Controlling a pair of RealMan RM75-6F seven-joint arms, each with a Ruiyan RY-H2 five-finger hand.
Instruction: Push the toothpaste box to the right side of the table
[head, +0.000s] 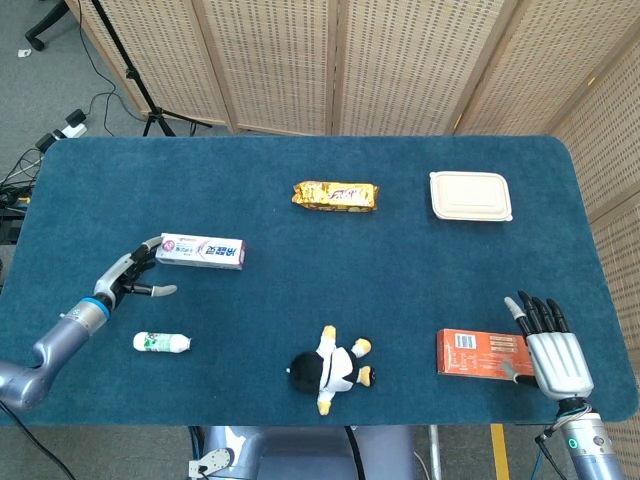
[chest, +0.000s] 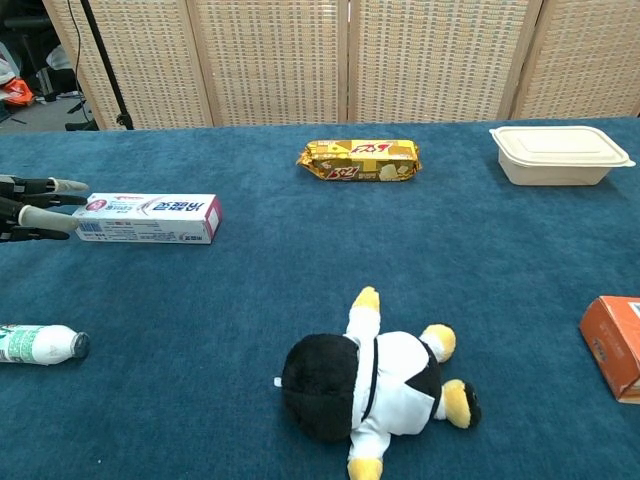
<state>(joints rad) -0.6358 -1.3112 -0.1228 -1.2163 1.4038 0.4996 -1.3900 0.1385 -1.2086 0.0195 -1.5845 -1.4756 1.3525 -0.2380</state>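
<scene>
The white toothpaste box (head: 201, 251) with a red end lies flat on the left part of the blue table (head: 400, 270); the chest view has the toothpaste box (chest: 150, 218) at the left. My left hand (head: 132, 277) is open, its fingers spread, with fingertips (chest: 55, 203) touching the box's left end. My right hand (head: 552, 350) hovers open at the table's near right corner, its thumb over the right end of an orange box (head: 480, 353). The chest view does not include the right hand.
A small white bottle (head: 162, 343) lies near the front left edge. A black-and-white plush toy (head: 330, 369) sits front centre. A yellow snack pack (head: 336, 195) and a beige lidded container (head: 470, 196) lie further back. Wicker screens (head: 340, 60) stand behind the table.
</scene>
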